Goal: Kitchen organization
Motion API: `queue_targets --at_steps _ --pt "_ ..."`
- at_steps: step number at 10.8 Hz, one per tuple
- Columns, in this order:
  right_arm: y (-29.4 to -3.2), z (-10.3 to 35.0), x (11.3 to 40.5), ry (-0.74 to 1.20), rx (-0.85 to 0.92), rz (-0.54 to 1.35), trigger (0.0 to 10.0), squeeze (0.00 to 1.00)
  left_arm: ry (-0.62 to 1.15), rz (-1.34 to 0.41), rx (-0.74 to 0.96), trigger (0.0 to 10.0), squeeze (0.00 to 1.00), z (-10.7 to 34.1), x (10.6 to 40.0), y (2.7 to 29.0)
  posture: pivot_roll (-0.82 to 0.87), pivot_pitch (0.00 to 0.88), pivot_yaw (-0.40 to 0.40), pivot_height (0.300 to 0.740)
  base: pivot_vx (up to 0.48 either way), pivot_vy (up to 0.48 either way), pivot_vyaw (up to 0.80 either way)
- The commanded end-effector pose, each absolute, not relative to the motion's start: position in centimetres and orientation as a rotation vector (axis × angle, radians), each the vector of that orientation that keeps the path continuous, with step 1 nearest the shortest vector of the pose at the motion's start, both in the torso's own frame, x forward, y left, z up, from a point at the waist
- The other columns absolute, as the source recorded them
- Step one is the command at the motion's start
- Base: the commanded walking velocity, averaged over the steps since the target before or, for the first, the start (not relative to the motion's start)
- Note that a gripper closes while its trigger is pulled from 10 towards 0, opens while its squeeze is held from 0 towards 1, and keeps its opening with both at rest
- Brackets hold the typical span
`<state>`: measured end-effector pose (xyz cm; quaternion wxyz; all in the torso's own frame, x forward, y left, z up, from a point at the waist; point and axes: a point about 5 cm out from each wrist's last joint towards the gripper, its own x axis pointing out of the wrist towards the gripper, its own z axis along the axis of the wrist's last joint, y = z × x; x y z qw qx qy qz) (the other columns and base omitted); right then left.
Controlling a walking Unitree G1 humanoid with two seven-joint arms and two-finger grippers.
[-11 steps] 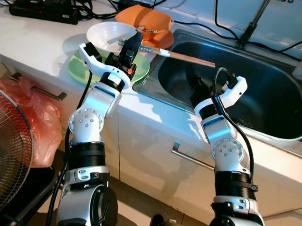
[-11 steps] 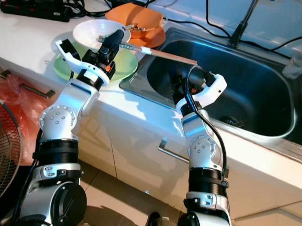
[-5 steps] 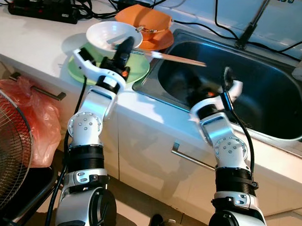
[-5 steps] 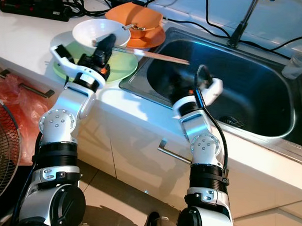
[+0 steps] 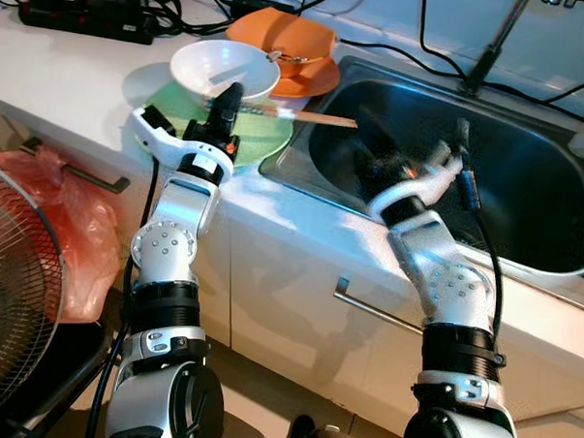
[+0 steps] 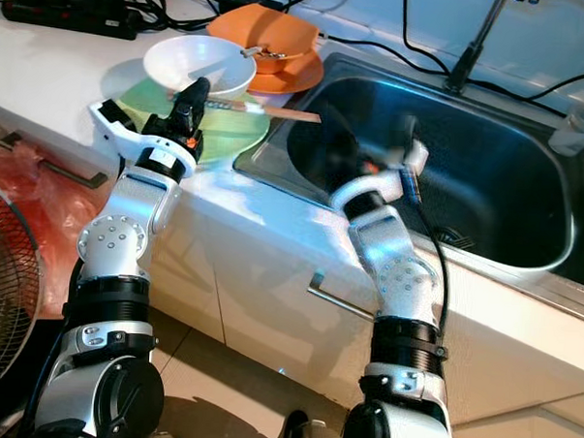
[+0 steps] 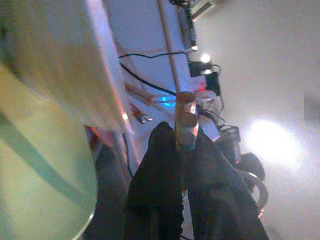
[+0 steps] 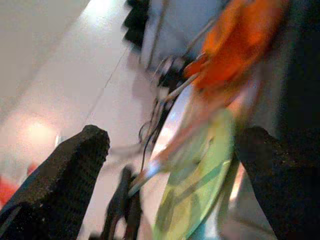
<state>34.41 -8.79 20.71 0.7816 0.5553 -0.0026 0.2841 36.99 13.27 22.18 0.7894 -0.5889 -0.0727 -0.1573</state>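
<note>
Reaching up from the lower left of the frame, the left gripper (image 5: 227, 98) hangs over the green plate (image 5: 262, 137), fingers pinched on a pair of chopsticks (image 5: 306, 116) pointing right toward the sink (image 5: 526, 181). The right gripper (image 8: 170, 165), fingers spread wide and holding nothing, hovers over the basin at centre. Just above stand a white bowl (image 5: 221, 66) and orange dishes (image 5: 295, 45).
</note>
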Motion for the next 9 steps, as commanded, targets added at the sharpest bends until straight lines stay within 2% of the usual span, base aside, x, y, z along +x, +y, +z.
queue_targets --at_steps 1,9 --pt "-7.1 20.3 33.5 0.016 1.211 0.649 10.0 0.00 -0.148 -0.336 -1.263 0.0 0.00 22.3 37.2 12.9 -0.03 0.111 -0.105 0.740 0.000 0.000 0.00" --pt "-7.1 20.0 35.5 -0.043 1.176 0.589 10.0 0.00 -0.132 -0.422 -1.375 0.0 0.00 24.1 36.1 10.7 -0.01 0.134 -0.092 0.740 0.000 0.000 0.00"
